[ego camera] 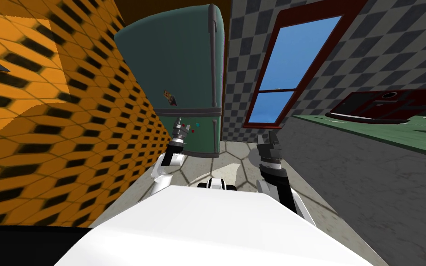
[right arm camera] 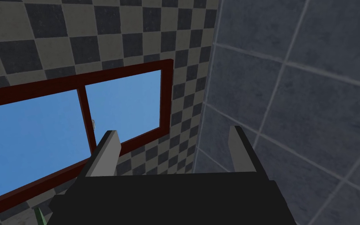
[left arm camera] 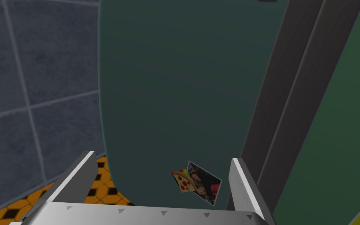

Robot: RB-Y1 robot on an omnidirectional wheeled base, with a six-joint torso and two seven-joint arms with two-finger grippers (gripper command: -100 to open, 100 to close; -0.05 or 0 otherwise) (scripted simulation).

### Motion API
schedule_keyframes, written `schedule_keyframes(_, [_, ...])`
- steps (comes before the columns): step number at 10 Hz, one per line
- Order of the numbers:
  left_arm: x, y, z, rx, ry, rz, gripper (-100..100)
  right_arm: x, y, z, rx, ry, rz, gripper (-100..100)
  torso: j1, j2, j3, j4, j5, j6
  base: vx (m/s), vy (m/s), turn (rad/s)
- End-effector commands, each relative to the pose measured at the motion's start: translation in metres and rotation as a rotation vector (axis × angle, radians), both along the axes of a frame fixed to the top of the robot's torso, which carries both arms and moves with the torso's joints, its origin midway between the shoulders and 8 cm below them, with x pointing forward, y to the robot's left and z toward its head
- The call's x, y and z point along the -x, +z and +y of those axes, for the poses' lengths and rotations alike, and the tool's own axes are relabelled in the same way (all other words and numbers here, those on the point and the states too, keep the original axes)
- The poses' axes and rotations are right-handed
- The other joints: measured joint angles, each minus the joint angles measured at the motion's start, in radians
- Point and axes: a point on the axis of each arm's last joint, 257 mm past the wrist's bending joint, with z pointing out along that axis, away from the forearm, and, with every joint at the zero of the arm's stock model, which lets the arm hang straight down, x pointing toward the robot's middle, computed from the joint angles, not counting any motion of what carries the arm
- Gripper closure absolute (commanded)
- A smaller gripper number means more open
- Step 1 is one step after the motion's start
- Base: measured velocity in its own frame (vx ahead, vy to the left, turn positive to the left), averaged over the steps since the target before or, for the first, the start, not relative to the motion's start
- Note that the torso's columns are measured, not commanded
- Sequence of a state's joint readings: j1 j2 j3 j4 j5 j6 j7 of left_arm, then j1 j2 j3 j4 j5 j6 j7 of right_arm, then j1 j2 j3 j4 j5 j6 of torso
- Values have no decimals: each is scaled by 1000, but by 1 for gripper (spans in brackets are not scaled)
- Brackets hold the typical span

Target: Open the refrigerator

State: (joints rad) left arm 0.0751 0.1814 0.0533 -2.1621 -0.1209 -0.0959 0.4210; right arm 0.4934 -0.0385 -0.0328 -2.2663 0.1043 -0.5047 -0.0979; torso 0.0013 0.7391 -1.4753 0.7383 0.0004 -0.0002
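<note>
**Dark green refrigerator shut, left claw spread in front of its door**

Head view: the refrigerator (ego camera: 179, 60) stands tall straight ahead, and both its doors look closed. A grey band (ego camera: 189, 111) crosses its front and separates the large upper door from the small lower one. A grey strip (ego camera: 214, 60) runs upright down the refrigerator's right edge. It is probably the handle, though I cannot be sure. The left claw (ego camera: 179, 123) is raised in front of the refrigerator, just below the band and left of the strip. The right claw (ego camera: 268, 138) hangs off to the right of the refrigerator, clear of its front.

Left wrist view: this claw's two fingers (left arm camera: 83, 172) are spread wide with nothing between them. The upper door's flat green face lies beyond them. A pizza sticker and a photo (left arm camera: 196, 181) are stuck to that door. The band runs along the door beside one fingertip, without touching it.

Right wrist view: this claw's fingers (right arm camera: 107, 152) are also spread and hold nothing.

Judgement: the refrigerator lies directly ahead of the left claw, which makes that arm the nearer one. The strip's long axis is upright and it sits to the claw's right. The coming move likely needs a sideways shift towards that edge, with the fingers closing across the strip.
</note>
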Motion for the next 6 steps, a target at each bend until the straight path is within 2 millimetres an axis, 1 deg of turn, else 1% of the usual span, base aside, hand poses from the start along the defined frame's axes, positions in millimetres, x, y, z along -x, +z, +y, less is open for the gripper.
schedule_keyframes(1, [-13,4,4,20,4,23,-100,0,0,0,0,0,0,0,-1,-1,0,0,0,0,35,-53,0])
schedule_keyframes(2, [-22,10,7,38,5,32,-100,0,0,0,0,0,0,0,-1,-1,-1,0,0,0,26,-67,-3])
schedule_keyframes(3, [-24,8,7,39,8,41,-100,0,0,0,0,0,0,0,-2,-1,-1,0,0,0,27,-66,-1])
schedule_keyframes(4, [-33,13,10,60,11,53,-100,0,0,0,0,0,0,0,-2,-1,-1,0,-1,0,45,-75,-2])
schedule_keyframes(5, [-34,12,11,62,13,59,-100,0,0,0,0,0,0,0,-2,-2,-1,0,-1,0,40,-60,-1])
schedule_keyframes(6, [-44,17,14,85,17,71,-100,0,0,0,0,0,0,0,-1,-1,-1,0,0,0,46,-74,-3])
